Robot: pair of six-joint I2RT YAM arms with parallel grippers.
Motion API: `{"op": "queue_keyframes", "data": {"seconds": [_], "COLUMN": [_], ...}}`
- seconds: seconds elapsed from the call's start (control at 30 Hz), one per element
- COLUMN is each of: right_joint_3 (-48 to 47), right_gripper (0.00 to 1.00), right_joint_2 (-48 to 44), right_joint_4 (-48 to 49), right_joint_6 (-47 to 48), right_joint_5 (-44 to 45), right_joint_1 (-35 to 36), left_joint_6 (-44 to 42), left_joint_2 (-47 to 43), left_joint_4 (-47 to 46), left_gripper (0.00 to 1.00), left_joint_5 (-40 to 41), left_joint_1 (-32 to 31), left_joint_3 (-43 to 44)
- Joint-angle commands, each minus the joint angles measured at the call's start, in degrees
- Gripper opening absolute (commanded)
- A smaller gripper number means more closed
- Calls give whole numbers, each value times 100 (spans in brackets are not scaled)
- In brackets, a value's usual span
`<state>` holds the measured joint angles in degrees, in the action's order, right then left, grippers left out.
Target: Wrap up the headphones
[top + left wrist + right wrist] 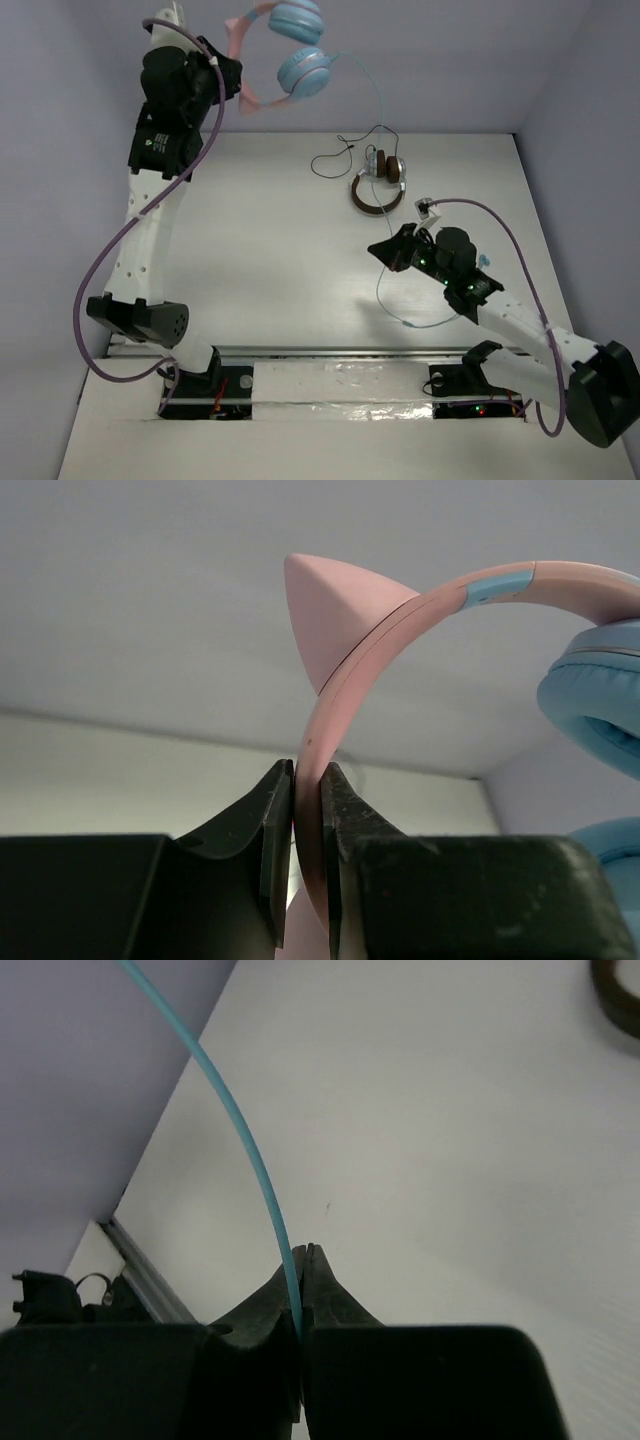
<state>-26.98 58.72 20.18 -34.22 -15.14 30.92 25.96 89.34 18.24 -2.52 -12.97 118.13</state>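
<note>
High at eleven o'clock, my left pincer [307, 780] clenched the pink cat-ear headband [400, 610] of the light blue round-cupped headphones [300, 68], suspending them; at four o'clock, my right pincer [303, 1255] pinched their thin light blue cable [240, 1130], presumably ready for winding.

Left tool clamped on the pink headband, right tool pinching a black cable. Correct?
No: the right tool is pinching the thin light blue cable, not a black one, as the right wrist view shows. The left tool is clamped on the pink headband.
</note>
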Motion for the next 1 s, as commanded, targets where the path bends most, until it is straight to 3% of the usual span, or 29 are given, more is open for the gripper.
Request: {"op": "queue_keyframes", "data": {"seconds": [0.0, 0.13, 0.27, 0.37, 0.53, 0.7, 0.83, 0.97], "right_joint_3": [-956, -2388, -3926, -4928, -6324, -7267, -7725, -8252], "right_gripper": [0, 0, 0, 0, 0, 0, 0, 0], "right_joint_2": [-729, -959, -591, -327, 183, 737, 1132, 1834], "right_joint_4": [-1953, -3640, -4443, -4663, -4584, -4646, -4795, -5024], "right_joint_6": [187, 695, 1241, 1698, 2261, 2551, 2683, 2868], "right_joint_5": [1353, 2461, 3436, 3631, 2878, 1093, 723, 941], "right_joint_1": [90, 90, 90, 90, 90, 335, 642, 906], "left_joint_6": [-257, -275, -301, -310, -266, -503, -635, -767], "left_joint_2": [-170, -618, -1155, -1603, -2201, -2228, -2149, -1938], "left_joint_4": [-575, -795, -840, -796, -822, -725, -717, -673], "left_gripper": [0, 0, 0, 0, 0, 0, 0, 0], "left_joint_5": [796, 859, 920, 841, 289, -476, -731, -890], "left_joint_1": [5, 5, 5, 5, 5, -371, -749, -1180], "left_joint_3": [-762, -1923, -3160, -3890, -4877, -5633, -6116, -6319]}}
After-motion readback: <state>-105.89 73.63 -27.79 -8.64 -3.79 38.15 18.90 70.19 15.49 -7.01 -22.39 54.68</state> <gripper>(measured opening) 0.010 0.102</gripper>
